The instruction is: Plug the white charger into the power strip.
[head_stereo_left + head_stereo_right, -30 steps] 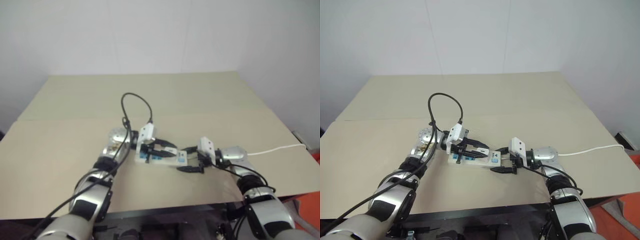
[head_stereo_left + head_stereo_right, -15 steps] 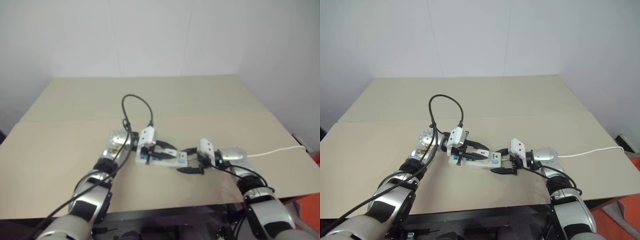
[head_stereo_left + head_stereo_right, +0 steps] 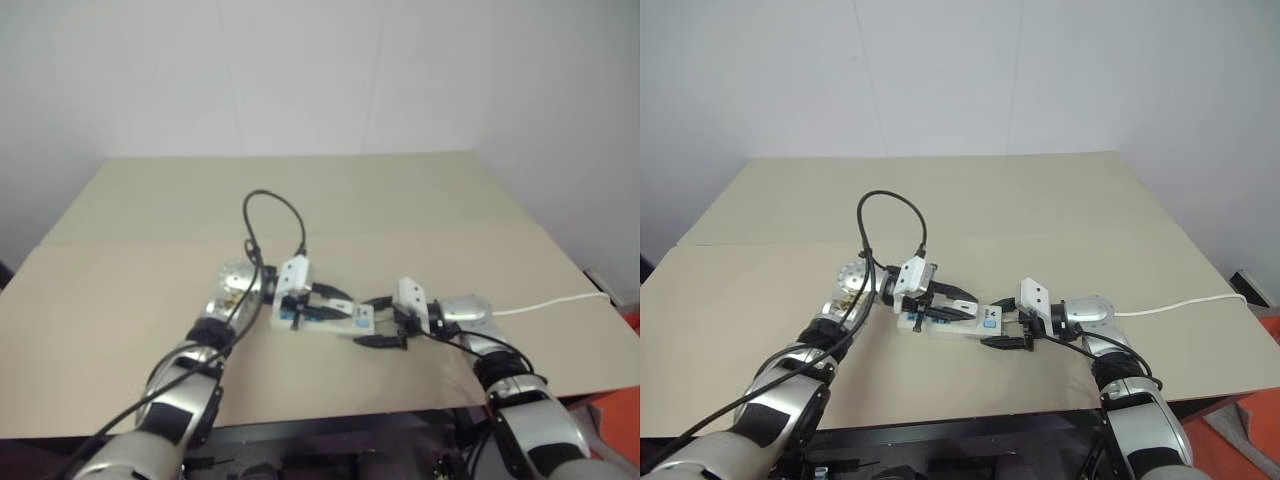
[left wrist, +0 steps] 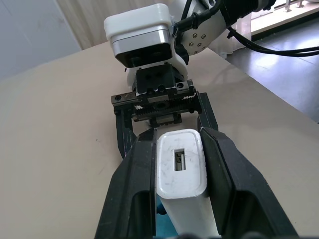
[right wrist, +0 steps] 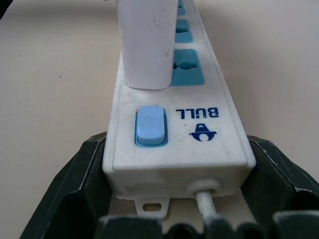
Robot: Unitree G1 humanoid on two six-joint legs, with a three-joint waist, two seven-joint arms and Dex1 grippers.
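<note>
Well, almost nothing is shifting over this last second: both arms are staying put over the beige tabletop (image 3: pixel 1060 200), so you're sitting at the end of the push, I'd say, with the charger in and your left gripper about to let go. Your left gripper (image 4: pixel 174 164) is clamping its black fingers (image 4: pixel 227 174) onto the small white rectangular charger block (image 4: pixel 180 172), its end face with the little slot pointing toward the wrist camera. Your right gripper (image 5: pixel 174 199) is cradling the switch end of the long flat white power strip (image 5: pixel 199 129); its fingers are flanking the strip's sides, though whether they're squeezing it I can't tell. The strip is lying flat on the table between the two grippers (image 3: pixel 950 322), its thin white cord (image 3: pixel 1180 302) trailing off toward the table's right edge. In the right wrist view the charger is standing upright over the blue socket faces, just behind the pale blue switch (image 5: pixel 149 125). Its prongs are already hidden in a socket.
</note>
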